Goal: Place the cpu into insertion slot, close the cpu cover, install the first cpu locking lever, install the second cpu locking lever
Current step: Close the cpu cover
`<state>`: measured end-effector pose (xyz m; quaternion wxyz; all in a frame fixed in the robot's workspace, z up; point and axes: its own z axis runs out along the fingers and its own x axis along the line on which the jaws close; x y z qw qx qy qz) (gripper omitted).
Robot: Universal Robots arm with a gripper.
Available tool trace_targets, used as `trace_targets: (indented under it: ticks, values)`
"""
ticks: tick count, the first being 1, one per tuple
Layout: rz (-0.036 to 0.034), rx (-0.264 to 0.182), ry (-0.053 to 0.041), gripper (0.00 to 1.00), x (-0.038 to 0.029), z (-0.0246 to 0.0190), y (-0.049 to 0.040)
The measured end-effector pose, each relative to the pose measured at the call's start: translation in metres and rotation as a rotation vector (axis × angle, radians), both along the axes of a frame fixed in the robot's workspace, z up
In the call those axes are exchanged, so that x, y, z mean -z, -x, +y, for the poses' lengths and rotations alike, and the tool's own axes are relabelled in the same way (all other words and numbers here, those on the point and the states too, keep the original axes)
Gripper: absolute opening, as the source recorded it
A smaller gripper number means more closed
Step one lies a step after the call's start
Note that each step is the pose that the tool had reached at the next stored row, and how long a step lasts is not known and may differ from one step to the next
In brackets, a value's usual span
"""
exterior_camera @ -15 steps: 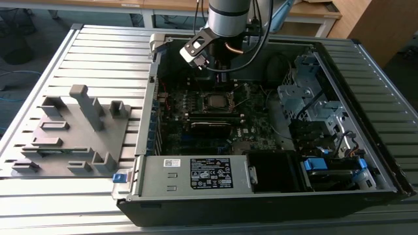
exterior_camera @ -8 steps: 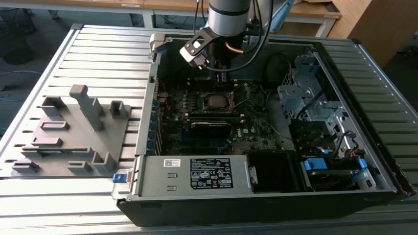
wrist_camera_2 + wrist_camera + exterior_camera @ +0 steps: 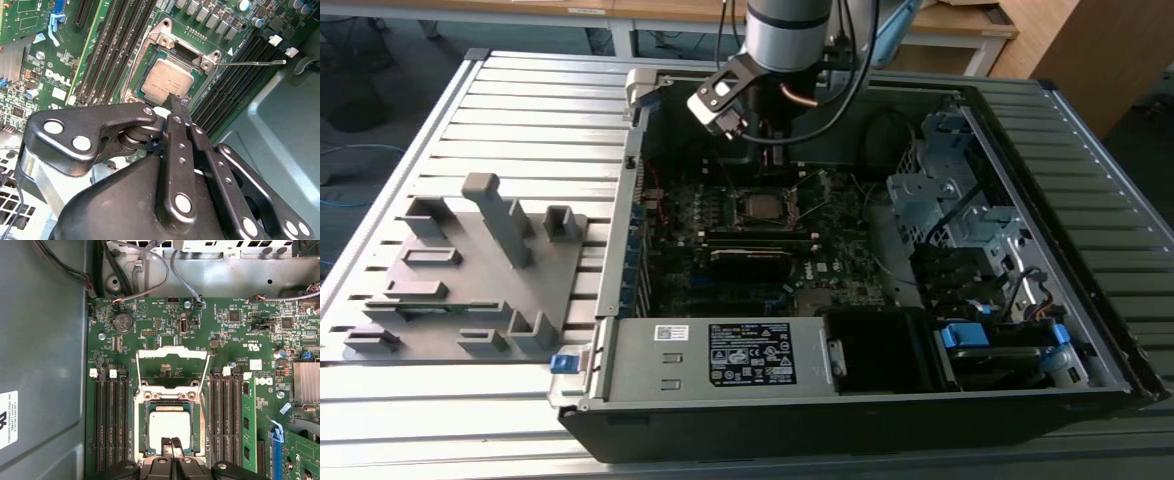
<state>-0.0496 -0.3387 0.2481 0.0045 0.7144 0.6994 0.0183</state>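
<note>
**Table** point(image 3: 520, 100) — one, slatted metal; carries everything below.

**Computer case** point(image 3: 854, 430) — one, laid on its side with the panel off, probably so the board faces up to the arm.

**Fixture** point(image 3: 454, 270) — one, grey, with posts and pockets. It sits on the table at the exterior view's left, beside the case and apart from the work.

**Power box** point(image 3: 734, 355) — one, grey with a white label, at the case's near edge.

**Arm** point(image 3: 787, 30) — one, reaching down into the case above the socket.

**Motherboard** point(image 3: 225, 340) — one, green, flat on the case floor.

**Memory-slot banks** point(image 3: 112, 425) — two, one on each side of the socket point(image 3: 139, 410).

**Gripper** point(image 3: 175, 100) — one. Its fingers are pressed together with nothing visible between them, and the tip rests at the cpu's near edge, seemingly to nudge or press rather than lift.

**Cpu cover** point(image 3: 172, 367) — one silvery window frame, swung back off the socket, which leaves the opening free for seating the chip.

**Cpu** point(image 3: 170, 427) — one, grey-topped, lying flat and square inside the socket, uncovered.

**Locking lever** point(image 3: 250, 63) — one made out clearly, a thin wire rod standing free beside the socket. It looks unlatched, as it must be while the cover is up.
</note>
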Motion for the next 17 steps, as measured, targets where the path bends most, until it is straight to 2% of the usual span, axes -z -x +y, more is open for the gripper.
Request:
trace_targets:
  ticks: [17]
  values:
    - [-0.0001, 0.0, -0.0001, 0.1, -0.0128, 0.0, 0.0]
